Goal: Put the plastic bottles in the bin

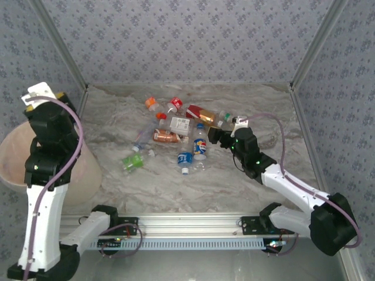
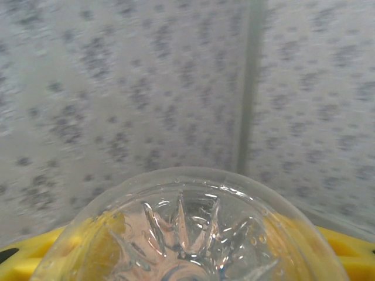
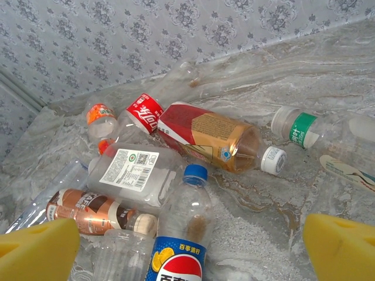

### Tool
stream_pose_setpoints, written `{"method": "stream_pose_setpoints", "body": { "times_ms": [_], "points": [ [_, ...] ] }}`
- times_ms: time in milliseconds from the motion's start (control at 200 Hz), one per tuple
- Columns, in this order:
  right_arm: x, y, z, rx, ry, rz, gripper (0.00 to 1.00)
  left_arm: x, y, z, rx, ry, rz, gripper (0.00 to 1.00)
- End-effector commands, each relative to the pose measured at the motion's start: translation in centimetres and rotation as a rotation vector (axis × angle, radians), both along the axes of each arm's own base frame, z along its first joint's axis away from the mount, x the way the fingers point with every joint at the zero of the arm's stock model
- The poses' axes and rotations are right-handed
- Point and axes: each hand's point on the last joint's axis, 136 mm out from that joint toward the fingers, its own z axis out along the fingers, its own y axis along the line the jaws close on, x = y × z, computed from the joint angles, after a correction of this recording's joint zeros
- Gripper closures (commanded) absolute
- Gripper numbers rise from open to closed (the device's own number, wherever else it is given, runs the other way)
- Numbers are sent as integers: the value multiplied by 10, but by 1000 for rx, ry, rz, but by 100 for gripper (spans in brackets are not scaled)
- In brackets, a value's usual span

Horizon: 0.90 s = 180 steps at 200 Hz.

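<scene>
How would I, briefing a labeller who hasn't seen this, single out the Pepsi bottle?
Find the pile of plastic bottles on the table, then its right edge, just ahead of the open right gripper. The Pepsi bottle lies there, clear, cap pointing away from it; unlike its neighbours it has a blue cap.

The top external view looks down from high at the near edge, taking in the whole table [image 1: 176,187], the bin [image 1: 88,170] at left and the bottle pile [image 1: 167,136]; the left wrist view sits right behind a clear bottle [image 2: 193,234], facing a wall corner [image 2: 249,88]; the right wrist view looks low and forward, close over that same pile [image 3: 132,170], the ground it shares with the top view
</scene>
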Motion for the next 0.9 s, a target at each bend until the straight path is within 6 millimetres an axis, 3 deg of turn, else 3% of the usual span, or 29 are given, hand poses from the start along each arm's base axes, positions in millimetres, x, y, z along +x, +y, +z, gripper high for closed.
{"method": "stream_pose_setpoints", "body": {
  "times_ms": [0, 210, 365, 570, 749, 894],
  "points": [
    [5, 3, 20, 44, -34, 0, 0, -7, 22, -31, -73, 64, 92, 40],
    [4, 6, 24, 44, -43, 23, 0, -9, 47, -74, -283, 78, 136, 39],
    [4, 6, 27, 22, -46, 28, 0, -23, 74, -106, -399, 118, 270, 41],
    [6, 7, 30, -5, -49, 36, 0, -23, 88, -152, -557, 139, 299, 40],
    [9, 9, 28, -9, -44, 36, 0, -20, 99, -172, -607, 198, 331, 37],
    [11, 9, 29, -7, -50, 30, 0, -14, 102, -184, -632, 211, 340, 28]
  ]
}}
